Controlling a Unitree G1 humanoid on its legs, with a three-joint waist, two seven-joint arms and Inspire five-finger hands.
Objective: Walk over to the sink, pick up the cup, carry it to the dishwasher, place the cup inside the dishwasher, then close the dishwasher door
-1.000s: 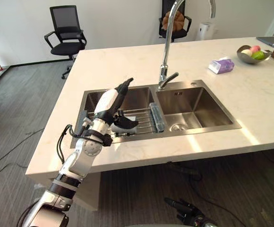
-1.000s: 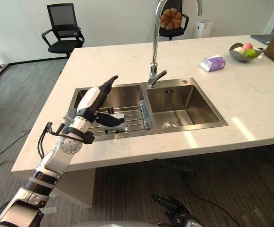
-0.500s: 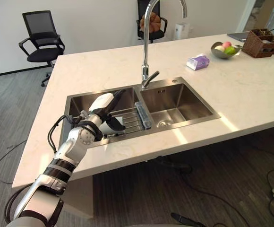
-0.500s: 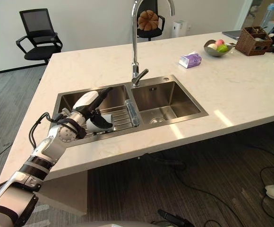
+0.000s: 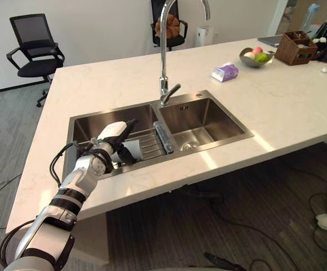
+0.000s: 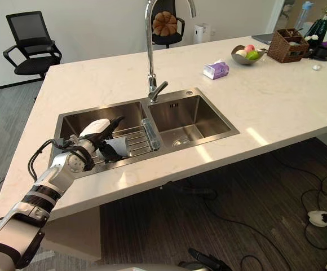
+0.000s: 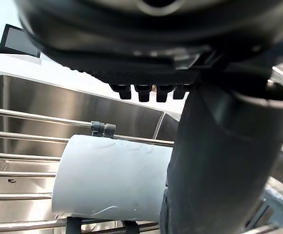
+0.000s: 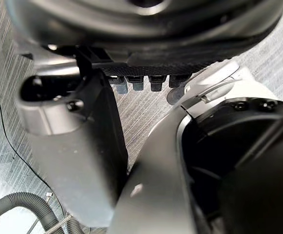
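Reaching into the stainless-steel double sink's (image 5: 208, 114) left basin, the left hand (image 5: 112, 134) holds straight fingers over the white cylindrical cup (image 7: 107, 178), ungrasped, lying sideways; the right hand (image 8: 73, 146) hangs loosely open.

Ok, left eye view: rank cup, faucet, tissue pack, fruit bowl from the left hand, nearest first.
1. cup, on the rack at the left hand
2. faucet, behind the sink
3. tissue pack, counter right
4. fruit bowl, far right
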